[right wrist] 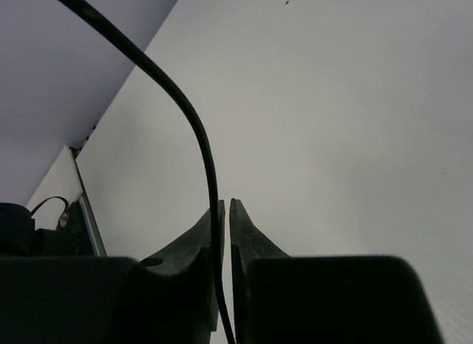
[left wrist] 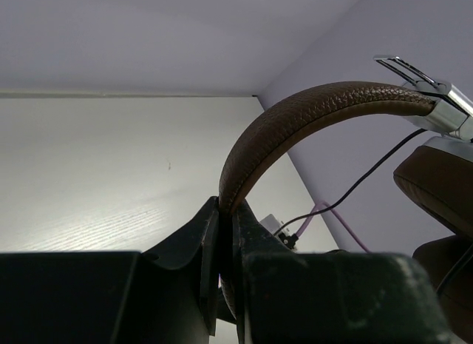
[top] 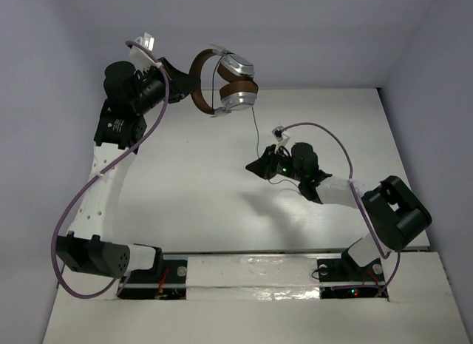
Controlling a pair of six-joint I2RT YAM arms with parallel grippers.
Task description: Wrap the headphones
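The left claw (top: 182,89) is clenched on the headband (left wrist: 295,115): in its wrist view the two dark fingers (left wrist: 209,233) pinch the brown leather-like band at its lower end, and the band arches up and to the right from there. At the far end of that arch a silver slider meets the earcups (left wrist: 436,185), whose brown pads show at the right edge. From above, the headphones (top: 225,81) are held up off the table (top: 192,181), in front of the back wall (top: 310,33), the two silver earcups stacked one over the other just right of the claw. The thin dark cord (top: 256,133) drops from the lower cup and runs down to the right claw (top: 260,166), which sits low over the middle of the table, well apart from the headphones. In the right wrist view that claw's jaws are all but closed, with the cord (right wrist: 199,137) curving in from the upper left and passing down between them, so it is grasping the cord. A purple cable (top: 332,133) loops over the right arm behind the claw.
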